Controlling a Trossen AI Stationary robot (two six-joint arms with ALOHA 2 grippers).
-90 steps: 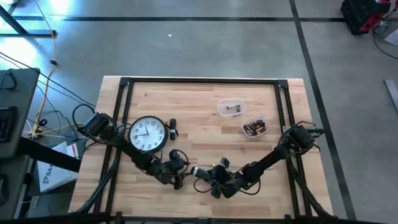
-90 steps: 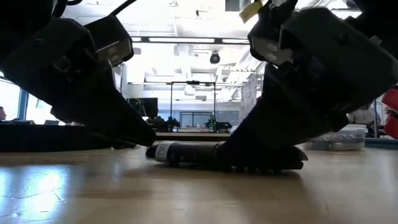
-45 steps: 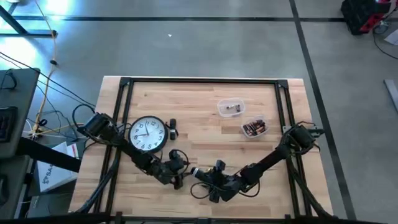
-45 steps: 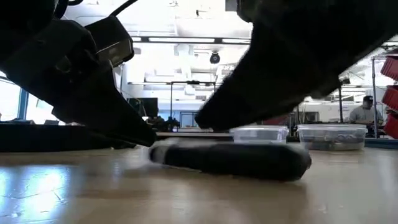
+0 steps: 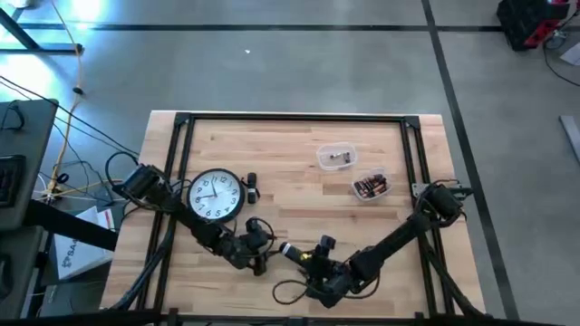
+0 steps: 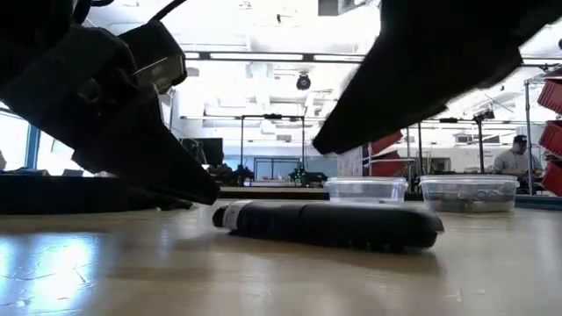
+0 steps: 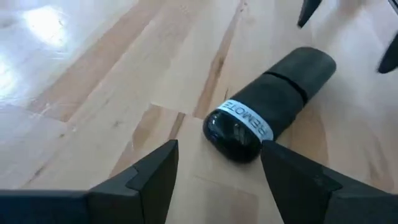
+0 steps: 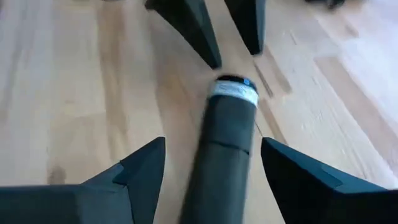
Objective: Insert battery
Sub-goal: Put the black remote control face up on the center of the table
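A black remote point(image 5: 292, 251) with a white label band at one end lies flat on the wooden table near its front edge. It also shows in the low view point(image 6: 329, 224). My left gripper point(image 7: 217, 168) stands open at table height, its fingertips on either side of the remote's labelled end point(image 7: 239, 121), apart from it. My right gripper point(image 8: 214, 171) is open and hovers above the remote's other end point(image 8: 221, 155), clear of it in the low view point(image 6: 351, 132). I cannot pick out a battery.
A round wall clock point(image 5: 215, 196) lies face up at the left, with a small black part point(image 5: 252, 186) beside it. Two clear tubs point(image 5: 336, 157) point(image 5: 370, 186) with small items stand at the back right. A cable loop point(image 5: 288, 292) lies near the front edge.
My right gripper has let go of the remote, risen off the table and drawn back toward the near edge. The remote, held at table level a second ago, now lies free on the wood in about the same place.
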